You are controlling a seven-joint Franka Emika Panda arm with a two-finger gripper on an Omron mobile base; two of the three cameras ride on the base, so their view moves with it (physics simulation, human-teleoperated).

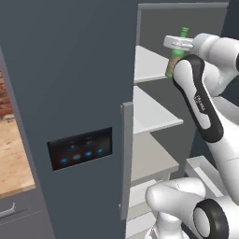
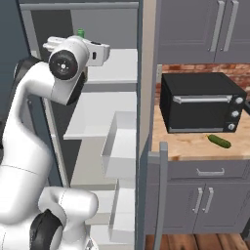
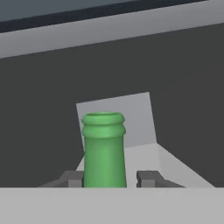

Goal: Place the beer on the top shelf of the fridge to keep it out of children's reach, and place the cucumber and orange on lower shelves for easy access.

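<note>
The fingers (image 3: 105,179) grip the beer (image 3: 103,148) by its neck, held inside the fridge (image 1: 70,93) at the top shelf (image 1: 148,65) — not released; the cucumber (image 2: 219,141) waits on the counter (image 2: 195,146).

Bare top shelf (image 1: 148,63) under beer (image 1: 177,53)

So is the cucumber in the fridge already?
No, the cucumber lies on the wooden counter in front of the black oven, outside the fridge.

I am in a kitchen: open fridge (image 1: 70,93), countertop oven (image 2: 202,102), wooden tabletop (image 2: 195,144), grey cabinets (image 2: 195,29), brick wall (image 2: 205,68).
</note>
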